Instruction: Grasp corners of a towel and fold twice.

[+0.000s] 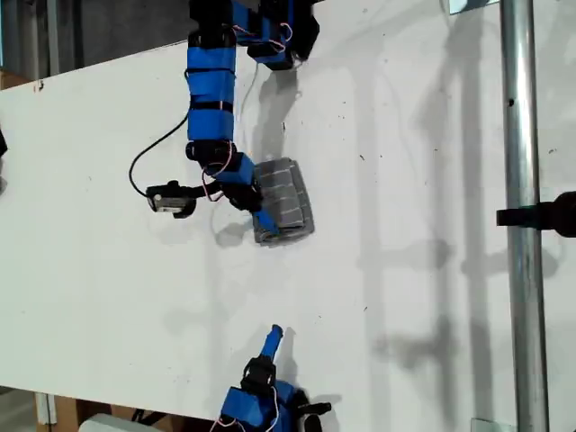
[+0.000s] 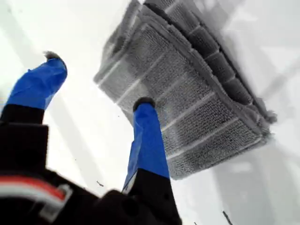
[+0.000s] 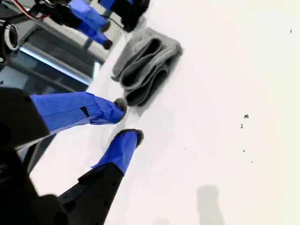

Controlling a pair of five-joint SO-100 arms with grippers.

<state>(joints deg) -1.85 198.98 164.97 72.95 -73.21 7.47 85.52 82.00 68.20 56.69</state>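
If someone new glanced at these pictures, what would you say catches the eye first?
The folded grey striped towel stands out, a small layered bundle near the middle of the white table in the exterior view. My first claw is open right at it, one blue finger over the cloth. My second claw is apart from the towel, by the exterior view's bottom edge, its fingers only slightly parted and holding nothing.

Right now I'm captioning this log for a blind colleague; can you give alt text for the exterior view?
A folded grey striped towel lies on a white table, with my first gripper open at the edge nearest the view's left. My second gripper waits near the view's bottom edge, well apart from the towel. A metal pole runs down the view's right.
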